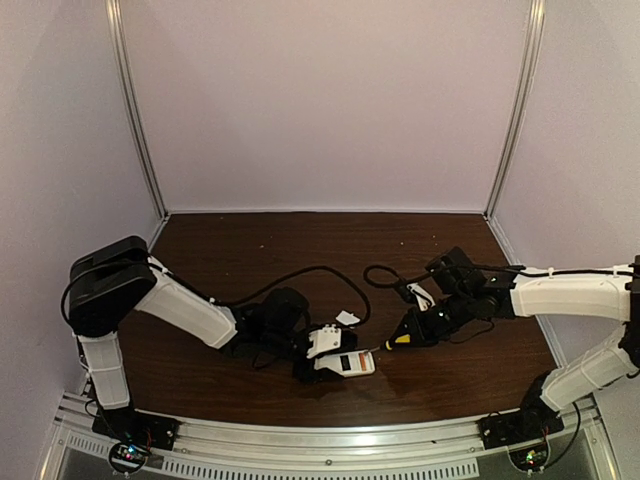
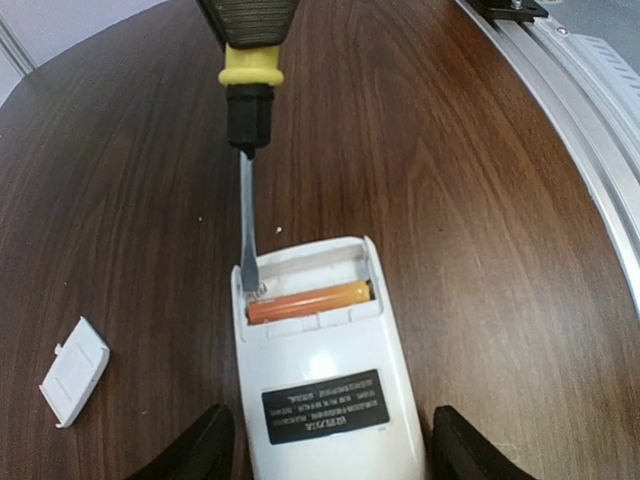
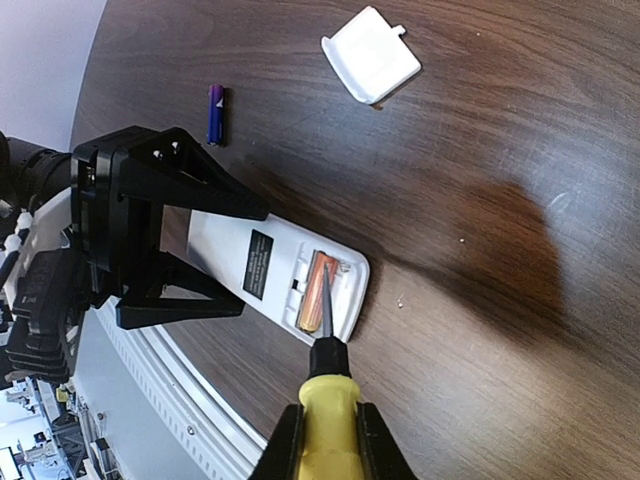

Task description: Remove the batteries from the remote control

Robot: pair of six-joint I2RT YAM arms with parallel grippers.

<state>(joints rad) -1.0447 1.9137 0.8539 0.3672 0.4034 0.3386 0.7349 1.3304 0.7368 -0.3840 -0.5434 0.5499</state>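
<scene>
On the counter [image 1: 250, 250] the white remote control [image 2: 325, 350] lies clamped in the left claw [image 2: 330, 445], its battery bay uncovered. The right claw [image 3: 328, 440] grips a yellow-handled screwdriver [image 3: 325, 400], blade tip in the bay beside an orange battery [image 2: 310, 300]. A blue-purple battery [image 3: 215, 113] lies loose nearby.

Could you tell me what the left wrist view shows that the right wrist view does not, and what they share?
Only the left wrist view: the screwdriver blade's full length, side-on, down to its tip at the compartment's end.
Only the right wrist view: a loose blue-purple battery lying apart from the remote control, the right gripper shut on the yellow handle, and the left gripper seen whole, holding the remote control.
Both: the open compartment with an orange battery inside, and the detached white lid.
</scene>
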